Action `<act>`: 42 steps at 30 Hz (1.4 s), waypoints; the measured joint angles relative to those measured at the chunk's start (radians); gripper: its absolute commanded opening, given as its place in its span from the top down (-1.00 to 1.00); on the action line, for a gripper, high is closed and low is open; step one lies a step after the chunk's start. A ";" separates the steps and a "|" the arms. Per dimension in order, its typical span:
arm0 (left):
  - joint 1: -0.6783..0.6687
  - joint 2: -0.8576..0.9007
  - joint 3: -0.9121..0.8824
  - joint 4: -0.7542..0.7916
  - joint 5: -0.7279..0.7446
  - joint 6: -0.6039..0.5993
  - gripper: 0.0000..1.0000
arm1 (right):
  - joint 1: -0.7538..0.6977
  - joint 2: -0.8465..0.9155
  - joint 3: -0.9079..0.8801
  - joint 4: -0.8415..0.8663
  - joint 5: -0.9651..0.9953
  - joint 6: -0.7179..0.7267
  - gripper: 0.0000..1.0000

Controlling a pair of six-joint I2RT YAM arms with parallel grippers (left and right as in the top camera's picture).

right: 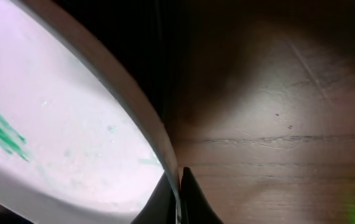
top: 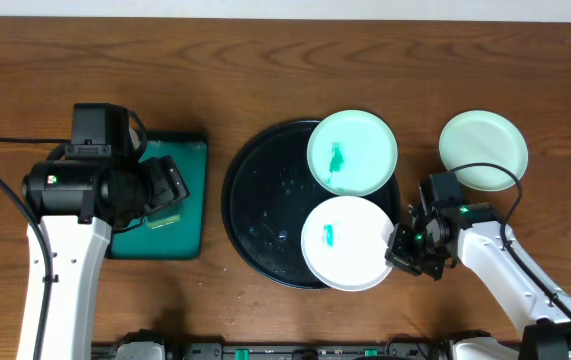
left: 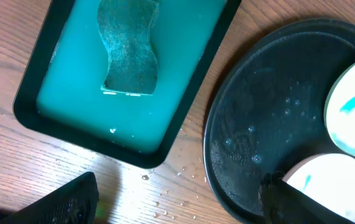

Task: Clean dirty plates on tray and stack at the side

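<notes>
The right claw (top: 402,247) pinches the rim of the white plate (top: 343,243), low on the black tray (top: 260,195) at frame centre. The left claw (top: 170,195), released, hangs over the green tray (top: 187,228).

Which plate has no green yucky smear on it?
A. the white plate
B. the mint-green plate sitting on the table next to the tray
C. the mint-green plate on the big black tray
B: the lone mint-green plate on the table is plain all over, while the white plate and the other mint-green plate, both at the black tray, each show a green smear in the middle.
</notes>
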 measured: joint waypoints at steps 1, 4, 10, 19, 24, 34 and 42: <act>0.000 0.000 0.000 0.000 0.000 0.000 -0.66 | 0.000 0.000 0.000 0.001 -0.002 0.002 0.97; 0.000 0.000 0.000 0.000 0.000 0.000 -0.67 | 0.008 0.000 0.000 0.007 -0.008 -0.005 0.97; 0.000 0.000 0.000 0.009 0.000 0.000 -0.65 | 0.126 0.002 -0.006 0.158 -0.021 -0.042 0.97; 0.000 0.001 0.000 0.023 0.000 0.008 -0.57 | 0.153 0.057 -0.008 0.398 -0.035 0.029 0.97; 0.000 0.037 0.000 0.034 -0.004 0.026 -0.45 | 0.153 0.198 0.002 0.458 -0.115 0.037 0.97; 0.000 0.249 0.000 0.061 -0.085 0.029 -0.45 | 0.185 0.266 0.023 0.526 -0.210 0.038 0.97; 0.000 0.459 0.000 0.160 -0.102 0.029 -0.44 | 0.194 0.270 0.023 0.529 -0.221 0.037 0.97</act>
